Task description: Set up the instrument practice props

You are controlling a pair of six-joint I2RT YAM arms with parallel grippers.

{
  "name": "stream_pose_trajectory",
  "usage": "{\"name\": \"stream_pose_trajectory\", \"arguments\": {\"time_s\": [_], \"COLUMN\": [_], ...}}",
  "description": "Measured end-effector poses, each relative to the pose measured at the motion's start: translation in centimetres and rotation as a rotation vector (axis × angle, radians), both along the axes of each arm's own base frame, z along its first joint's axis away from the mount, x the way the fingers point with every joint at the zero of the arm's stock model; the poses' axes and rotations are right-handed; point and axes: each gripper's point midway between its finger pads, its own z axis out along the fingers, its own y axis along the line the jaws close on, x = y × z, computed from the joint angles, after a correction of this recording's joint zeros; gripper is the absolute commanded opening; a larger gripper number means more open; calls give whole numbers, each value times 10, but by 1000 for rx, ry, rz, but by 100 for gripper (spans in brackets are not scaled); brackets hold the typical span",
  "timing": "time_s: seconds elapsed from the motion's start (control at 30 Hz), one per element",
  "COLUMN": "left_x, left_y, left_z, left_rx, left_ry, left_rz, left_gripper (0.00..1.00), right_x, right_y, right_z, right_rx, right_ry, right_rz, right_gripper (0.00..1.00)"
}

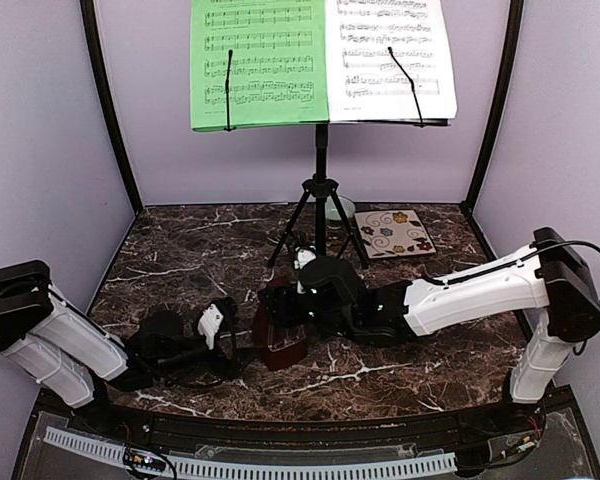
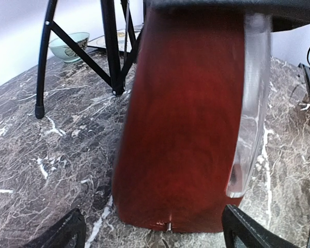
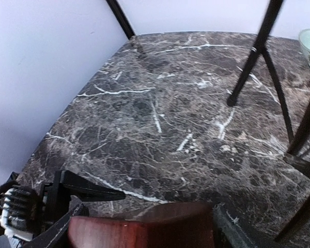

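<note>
Step, judged: placing metronome [image 1: 282, 340], last prop; it sits on bench [image 1: 180, 250], centre toward near edge, before music stand [image 1: 321, 170] holding green sheet [image 1: 258, 60], white sheet [image 1: 390, 55]; left gripper [image 2: 152, 232] jaws wide apart, just short of it; right gripper [image 1: 288, 305] at its top, jaws' state unclear; next: withdraw both without toppling it.

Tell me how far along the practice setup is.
Done: the music stand stands at the back, with the green sheet and white sheet on its desk. In hand: the metronome stands on the marble table, the right arm's fingers straddling it, grip unclear; the left arm's fingers are open close by. Left: probably only drawing both arms clear.
</note>
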Motion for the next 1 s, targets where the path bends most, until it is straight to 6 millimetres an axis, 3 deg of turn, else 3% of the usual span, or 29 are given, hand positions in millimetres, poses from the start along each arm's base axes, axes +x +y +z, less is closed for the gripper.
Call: {"name": "stream_pose_trajectory", "arguments": {"time_s": [0.1, 0.23, 0.4, 0.53, 0.73, 0.83, 1.0], "left_x": [-3, -8, -18, -30, -31, -29, -23], "left_y": [7, 12, 15, 10, -10, -14, -12], "left_z": [7, 6, 5, -5, -22, -25, -21], "left_rx": [-27, -31, -25, 21, 83, 73, 46], "left_ry": [9, 40, 79, 113, 144, 152, 153], "left_rz": [13, 18, -8, -28, -2, 24, 66], "left_gripper": [96, 99, 99, 99, 99, 99, 99], "right_x": [-6, -12, -28, -40, -36, -44, -59], "right_y": [11, 16, -5, -35, -65, -60, -46], "right_z": [15, 31, 41, 28, -20, -28, -48], "right_rx": [59, 115, 157, 173, 140, 138, 128], "right_ry": [-10, -18, -32, -17, 66, 76, 92], "right_rz": [32, 77, 140, 214, 291, 370, 495], "right_gripper": [99, 100, 100, 94, 75, 72, 83]}}
